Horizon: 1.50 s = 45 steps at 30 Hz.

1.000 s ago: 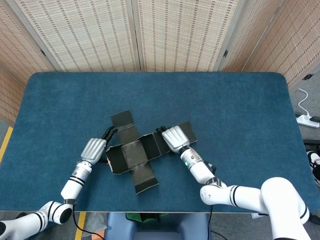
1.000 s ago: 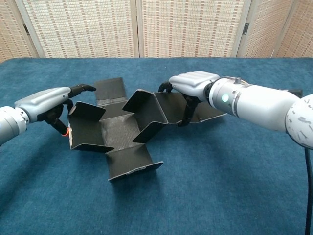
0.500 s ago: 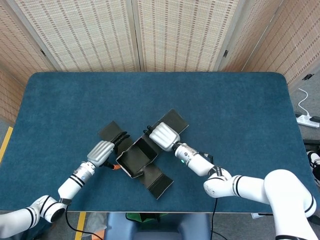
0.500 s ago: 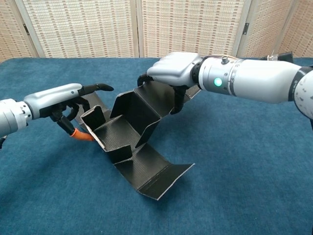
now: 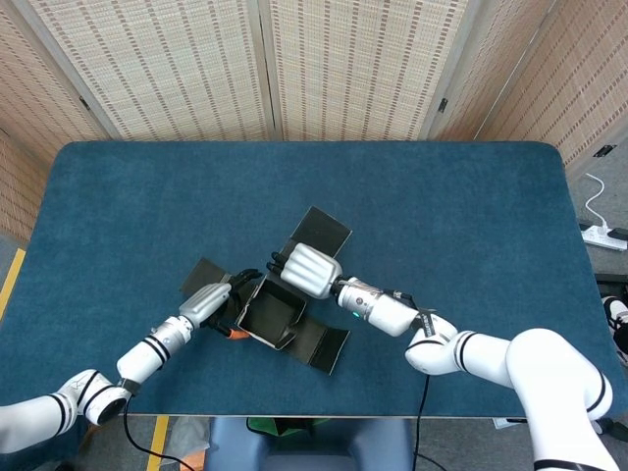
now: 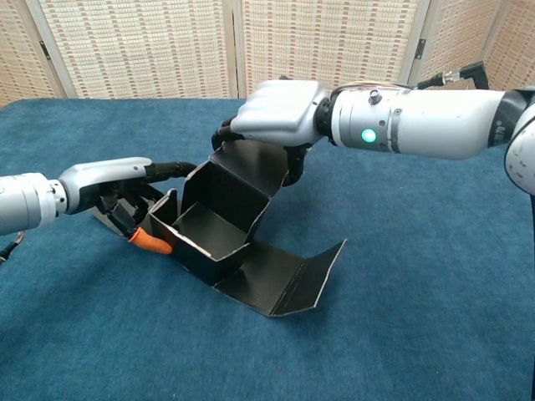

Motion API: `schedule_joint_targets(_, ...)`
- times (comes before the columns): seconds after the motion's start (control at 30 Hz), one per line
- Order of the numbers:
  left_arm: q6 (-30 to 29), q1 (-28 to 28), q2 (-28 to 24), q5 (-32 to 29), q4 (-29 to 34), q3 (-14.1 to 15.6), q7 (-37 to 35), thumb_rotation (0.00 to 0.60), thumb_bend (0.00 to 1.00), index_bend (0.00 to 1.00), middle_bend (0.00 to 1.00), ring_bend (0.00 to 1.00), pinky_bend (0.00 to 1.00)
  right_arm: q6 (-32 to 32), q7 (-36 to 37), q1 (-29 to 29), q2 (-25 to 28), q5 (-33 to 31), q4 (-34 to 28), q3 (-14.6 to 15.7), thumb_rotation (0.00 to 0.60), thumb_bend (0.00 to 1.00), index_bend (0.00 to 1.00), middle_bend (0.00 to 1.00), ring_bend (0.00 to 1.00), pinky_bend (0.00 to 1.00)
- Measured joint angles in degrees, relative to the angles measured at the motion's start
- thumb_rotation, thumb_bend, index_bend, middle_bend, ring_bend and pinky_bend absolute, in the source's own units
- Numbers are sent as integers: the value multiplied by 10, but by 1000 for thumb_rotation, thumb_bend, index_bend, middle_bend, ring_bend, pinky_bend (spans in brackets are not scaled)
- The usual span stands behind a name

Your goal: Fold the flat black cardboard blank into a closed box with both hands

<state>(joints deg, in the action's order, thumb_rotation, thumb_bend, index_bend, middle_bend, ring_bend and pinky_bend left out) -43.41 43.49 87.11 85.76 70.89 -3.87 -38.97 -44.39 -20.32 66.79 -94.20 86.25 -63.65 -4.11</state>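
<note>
Even, bright overhead light is filling both views; everything is staying sharp, with soft shadows lying under the cardboard [image 6: 242, 242].

The head view looks steeply down from above the near edge of the blue table [image 5: 442, 196], far enough off to take in the whole tabletop and the woven screens [image 5: 343, 69] behind it. The chest view sits low and close at that same near edge, angled down across the table [image 6: 435, 276] toward the screens [image 6: 150, 46]. Both views share the table's middle.
</note>
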Motion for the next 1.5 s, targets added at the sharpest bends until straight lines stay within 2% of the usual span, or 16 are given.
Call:
schedule_joint_targets(0.27,21,15,7,14,-14,18,-113,600,184,7,6,540,739,-25,37,10,-27,38,44,4,600,246,485,396,764,1000)
schedule_joint_targets(0.37,21,17,12,17,-21,23,-150,600,184,81,82,563,739,-30,44,11,-39,43,58,3,600,247,476,355,764,1000)
schedule_joint_targets(0.4,20,17,14,18,-25,24,-160,600,183,119,120,574,739,-31,46,12,-44,44,62,2,600,246,439,321,762,1000)
schedule_joint_targets(0.47,14,16,22,18,-36,26,-178,600,184,183,184,591,740,-30,45,11,-49,43,66,0,600,246,295,228,752,1000)
schedule_joint_targets(0.53,5,13,29,17,-46,27,-184,600,185,246,245,609,741,-28,41,11,-51,39,66,-3,600,245,93,104,726,1000)
schedule_joint_targets(0.6,-4,9,38,14,-55,27,-185,600,185,278,276,614,741,-22,35,9,-51,30,61,-6,600,228,3,19,693,1000)
schedule_joint_targets(0.8,-13,3,44,7,-61,28,-182,600,184,312,310,614,741,-15,10,2,-43,9,33,-17,600,125,0,0,643,1000)
schedule_joint_targets(0.97,-14,0,37,2,-55,29,-181,600,185,310,309,614,740,-14,-2,-7,-29,-5,8,-24,600,102,0,0,633,1000)
schedule_joint_targets(1.13,-17,-4,25,-1,-45,30,-192,600,184,309,308,614,740,-34,8,-29,3,-12,-42,-27,600,99,0,0,630,1000)
schedule_joint_targets(1.33,-27,-12,0,1,-28,31,-238,600,186,309,308,614,739,-125,65,-81,58,0,-114,-26,600,99,0,0,632,1000)
schedule_joint_targets(1.5,-38,-16,-30,11,-9,33,-314,600,185,309,307,614,739,-225,137,-145,97,11,-159,-27,600,101,0,0,646,1000)
